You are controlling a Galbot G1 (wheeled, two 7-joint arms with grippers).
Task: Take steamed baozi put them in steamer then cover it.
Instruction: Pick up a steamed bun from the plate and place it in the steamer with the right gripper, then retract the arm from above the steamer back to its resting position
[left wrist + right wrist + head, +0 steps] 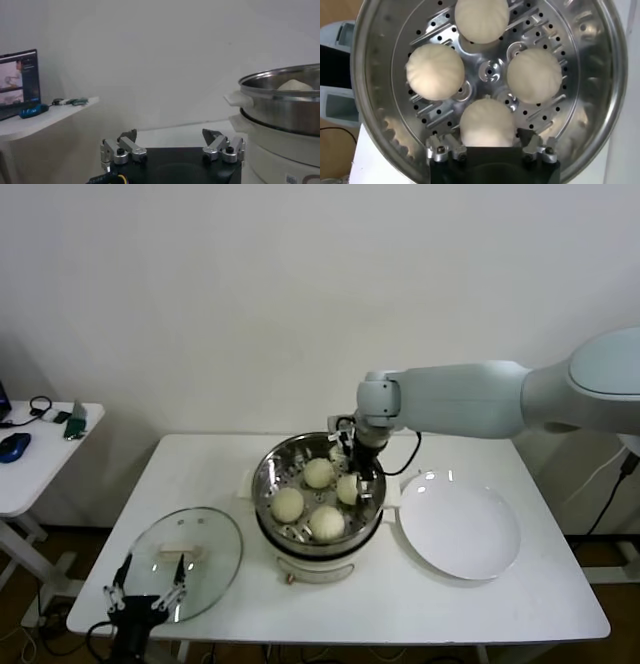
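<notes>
Right wrist view: four smooth cream baozi [435, 71] fill the steamer [600, 100].

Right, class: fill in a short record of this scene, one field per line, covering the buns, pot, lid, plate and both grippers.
baozi: four, all on the perforated tray inside the steamer
steamer: on the table, uncovered
cover: lying flat on the table to the steamer's left
plate: to the steamer's right, nothing on it
right gripper: inside the steamer, a finger on either side of one bun
left gripper: open, raised near the cover
</notes>
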